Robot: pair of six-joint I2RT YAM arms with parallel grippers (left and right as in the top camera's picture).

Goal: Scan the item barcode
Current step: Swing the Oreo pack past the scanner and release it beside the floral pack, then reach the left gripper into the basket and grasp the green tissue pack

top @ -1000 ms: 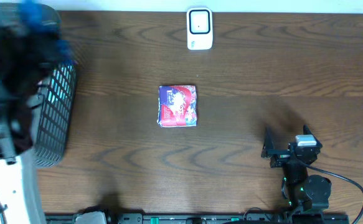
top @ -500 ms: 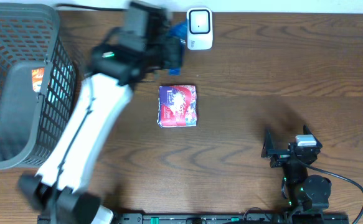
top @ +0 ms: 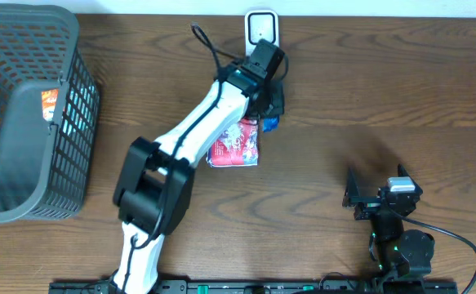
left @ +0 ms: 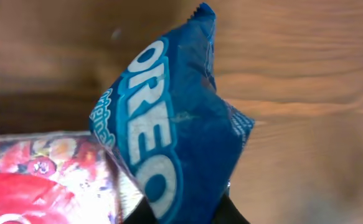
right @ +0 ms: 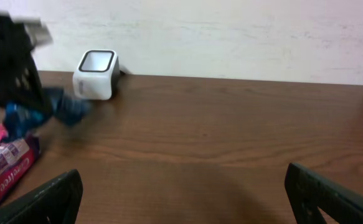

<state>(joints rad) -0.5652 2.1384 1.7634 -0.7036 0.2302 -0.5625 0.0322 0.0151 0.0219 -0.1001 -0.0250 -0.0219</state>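
Note:
A blue Oreo packet (left: 175, 118) hangs between the fingers of my left gripper (left: 184, 213), which is shut on its lower end. Seen from overhead, the left gripper (top: 273, 104) sits just below the white scanner (top: 262, 24) with the blue Oreo packet (top: 271, 123) under it, right beside a red and purple snack packet (top: 236, 145) lying flat on the table. In the right wrist view the scanner (right: 96, 74) stands at the far edge, with the Oreo packet (right: 44, 112) in front of it. My right gripper (top: 352, 196) rests open and empty at the front right.
A dark mesh basket (top: 25, 163) stands at the left edge with an orange packet (top: 50, 102) inside. The left arm (top: 197, 131) stretches diagonally across the table's middle. A white wall (right: 231, 37) backs the table.
The left arm has swung from over the basket rightward across the table with the blue packet, ending below the scanner beside the red packet. The right arm has not moved.

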